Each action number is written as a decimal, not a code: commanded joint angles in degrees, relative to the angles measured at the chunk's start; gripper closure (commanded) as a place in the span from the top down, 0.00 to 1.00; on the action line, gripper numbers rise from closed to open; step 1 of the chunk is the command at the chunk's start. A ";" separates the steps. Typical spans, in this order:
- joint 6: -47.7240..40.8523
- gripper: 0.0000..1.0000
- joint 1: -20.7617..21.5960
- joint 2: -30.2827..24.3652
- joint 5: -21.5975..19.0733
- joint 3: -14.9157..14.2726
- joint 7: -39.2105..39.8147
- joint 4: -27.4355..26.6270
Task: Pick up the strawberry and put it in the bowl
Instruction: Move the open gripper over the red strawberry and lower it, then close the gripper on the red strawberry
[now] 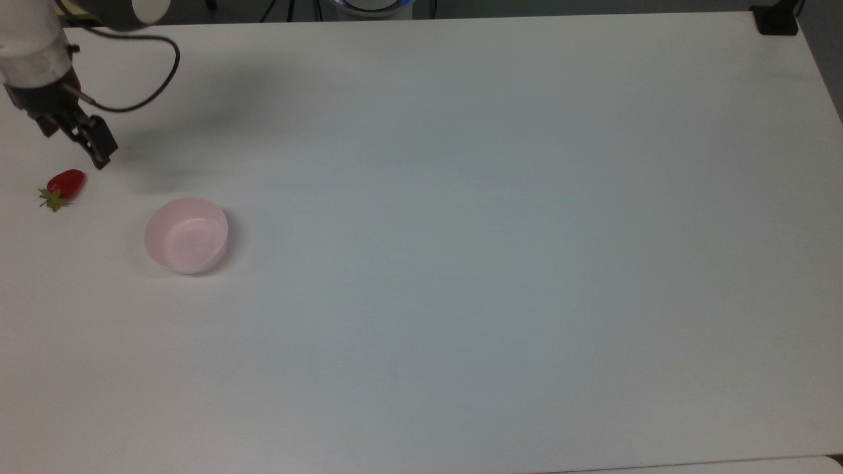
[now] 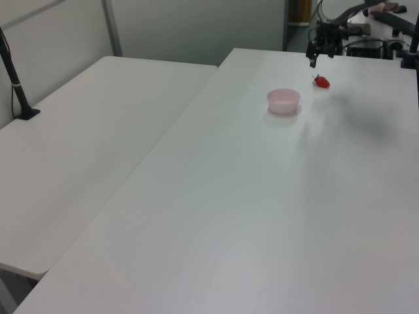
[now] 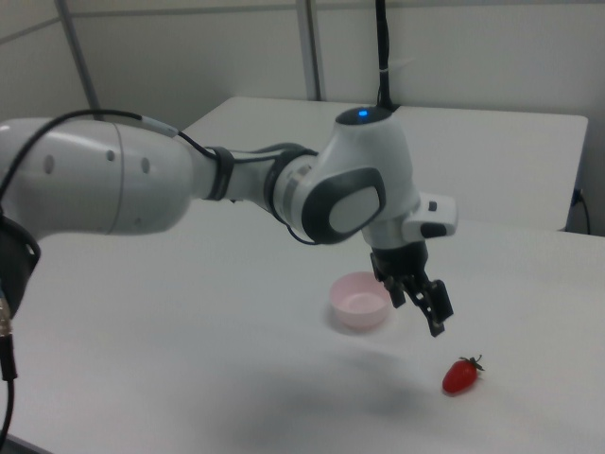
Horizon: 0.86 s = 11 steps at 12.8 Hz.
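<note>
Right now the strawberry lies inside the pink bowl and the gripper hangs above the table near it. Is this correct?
Not quite. The strawberry lies on the bare table, apart from the pink bowl, which is empty, as the right view shows. The gripper does hang above the table near the strawberry.

a lab or office-like test room: plain white tables [image 2: 216, 196] pushed side by side, grey partition walls [image 2: 190, 26], a clamped camera pole [image 2: 16, 82], cabled equipment [image 2: 376, 39] behind.
</note>
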<state>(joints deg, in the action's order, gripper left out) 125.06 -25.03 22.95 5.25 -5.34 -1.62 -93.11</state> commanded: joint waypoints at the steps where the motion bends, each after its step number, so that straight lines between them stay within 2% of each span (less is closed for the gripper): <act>1: 5.36 0.96 -1.24 4.45 -0.42 -0.02 0.47 0.91; 5: 7.64 0.96 -5.11 8.33 0.11 -0.02 2.14 1.70; 7: 9.67 0.96 -5.29 10.96 -0.06 -0.02 1.71 3.19; 9: 9.77 0.88 -5.47 11.94 -0.24 -0.02 1.53 3.90; 11: 9.85 0.72 -5.55 12.46 -0.42 0.06 1.53 3.99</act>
<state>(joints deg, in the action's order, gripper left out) 134.23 -30.48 34.69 5.36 -5.36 -0.47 -90.00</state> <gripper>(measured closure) 0.154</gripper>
